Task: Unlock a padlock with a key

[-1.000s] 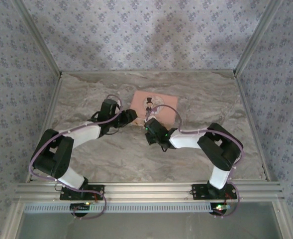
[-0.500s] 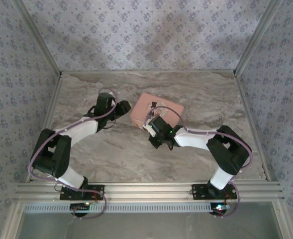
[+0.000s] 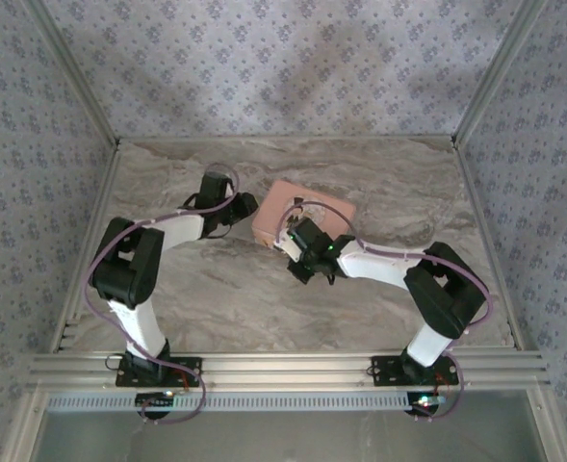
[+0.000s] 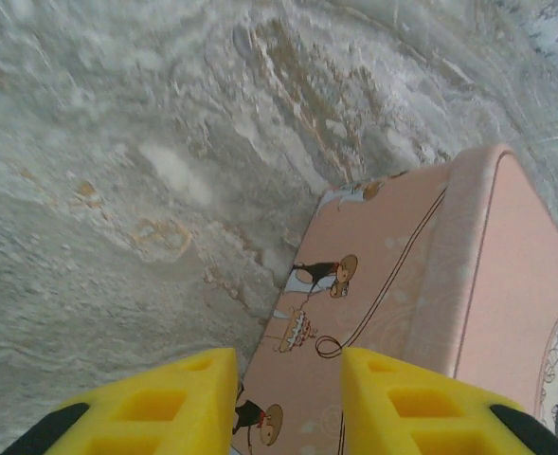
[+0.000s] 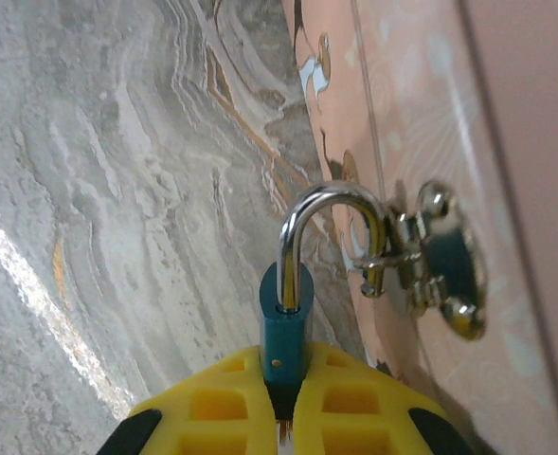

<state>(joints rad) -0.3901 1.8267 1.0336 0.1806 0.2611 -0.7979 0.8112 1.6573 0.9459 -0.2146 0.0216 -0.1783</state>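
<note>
Padlock (image 5: 285, 313): teal body clamped in right gripper (image 5: 283, 398), silver shackle hooked through clasp (image 5: 440, 261) of pink tin (image 5: 506, 142). Left gripper (image 4: 288, 379): jaws apart beside tin.

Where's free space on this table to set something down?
Bare table: right of the pink tin to the wall, the strip along the back wall, the near stretch along the front rail. Crowded: the tin's left side, at the left gripper, and near side, where the right gripper holds the padlock.

Pink cartoon-printed tin (image 3: 331, 210) sits on marble-patterned table (image 3: 225, 308)
</note>
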